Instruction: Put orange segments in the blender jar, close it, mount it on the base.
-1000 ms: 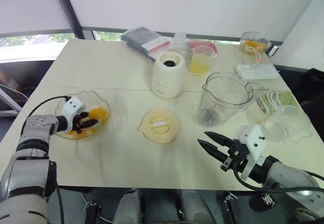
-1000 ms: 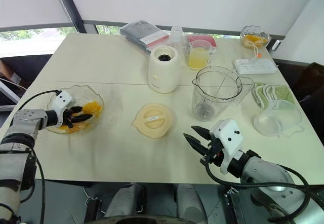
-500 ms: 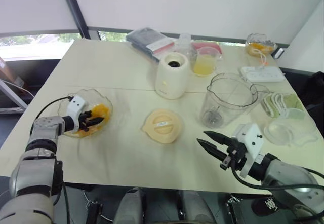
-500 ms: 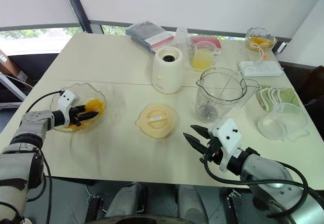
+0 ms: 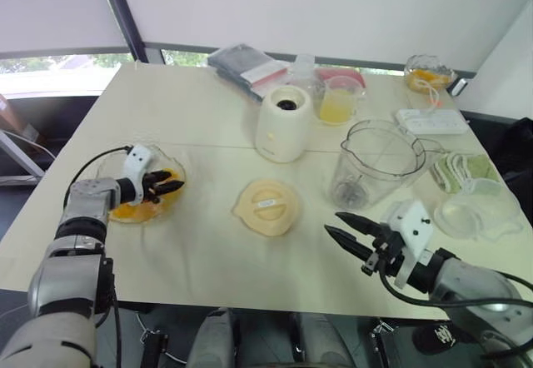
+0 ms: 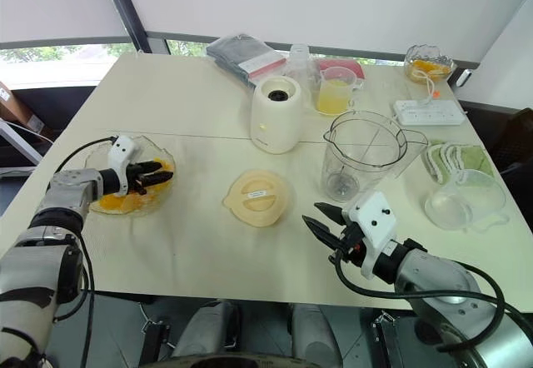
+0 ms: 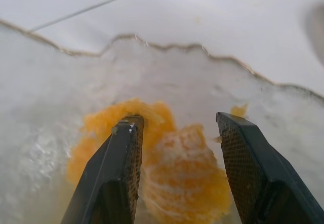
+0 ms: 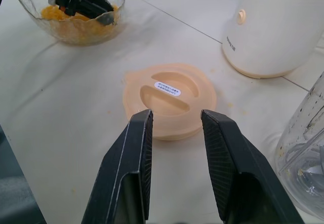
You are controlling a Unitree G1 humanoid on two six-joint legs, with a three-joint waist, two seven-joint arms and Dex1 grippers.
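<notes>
— While the right gripper (image 6: 326, 224) hangs over the near right edge of the counter (image 5: 191, 110), how do its jaws stand?
— Apart, with nothing between them, pointing left toward the flat cream lid (image 5: 266, 206) lying mid-counter.
— And the left gripper (image 5: 173, 186)?
— It reaches into the scalloped glass bowl (image 6: 98, 153) at the left. Its jaws are parted, straddling the orange segments (image 7: 185, 176) heaped in the bowl; whether they pinch one I cannot tell.
— Where is the blender jar (image 5: 379, 161)?
— Upright on the counter, right of the lid and farther back, open at the top, blades showing at its bottom. No segments inside that I can see.
— The base (image 5: 281, 123)?
— Farther still, left of the jar and apart from it, dark socket facing up. Just beyond it stands a cup of yellow juice (image 5: 336, 100), and a second bowl of fruit (image 5: 427, 72) sits at the far right corner.
</notes>
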